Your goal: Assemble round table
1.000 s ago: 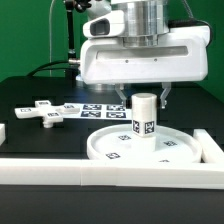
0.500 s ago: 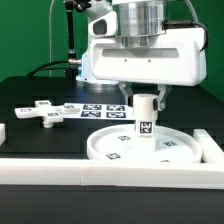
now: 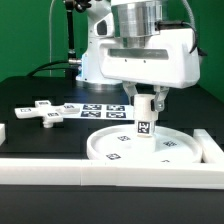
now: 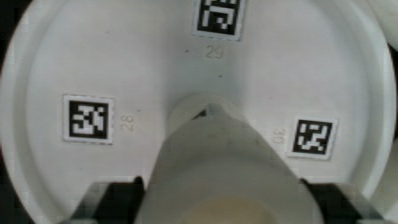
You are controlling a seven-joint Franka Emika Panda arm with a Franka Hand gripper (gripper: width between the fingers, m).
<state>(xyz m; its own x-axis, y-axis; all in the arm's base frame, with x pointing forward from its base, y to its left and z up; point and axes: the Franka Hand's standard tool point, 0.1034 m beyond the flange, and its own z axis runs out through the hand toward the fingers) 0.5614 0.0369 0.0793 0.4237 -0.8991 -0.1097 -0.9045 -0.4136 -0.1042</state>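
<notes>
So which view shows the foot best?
The exterior view: the foot lies whole and unobstructed at that view's left, apart from the disc. The wrist view shows none of it, only the disc and the post.

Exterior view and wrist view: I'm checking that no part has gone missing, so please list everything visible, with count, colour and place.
round disc: one, white, tagged, on the table just behind the front rail.
post: one, white, tagged, upright on the disc's middle.
cross-shaped foot: one, white, tagged, flat on the table toward the exterior view's left, apart from the disc.
marker board: one, white with black tags, flat behind the disc.
edge rails: at least two, white, along the table's front and the exterior view's right.
table: one, black.
arm: one, white, above the post.
gripper: one, closed on the post's top.
</notes>
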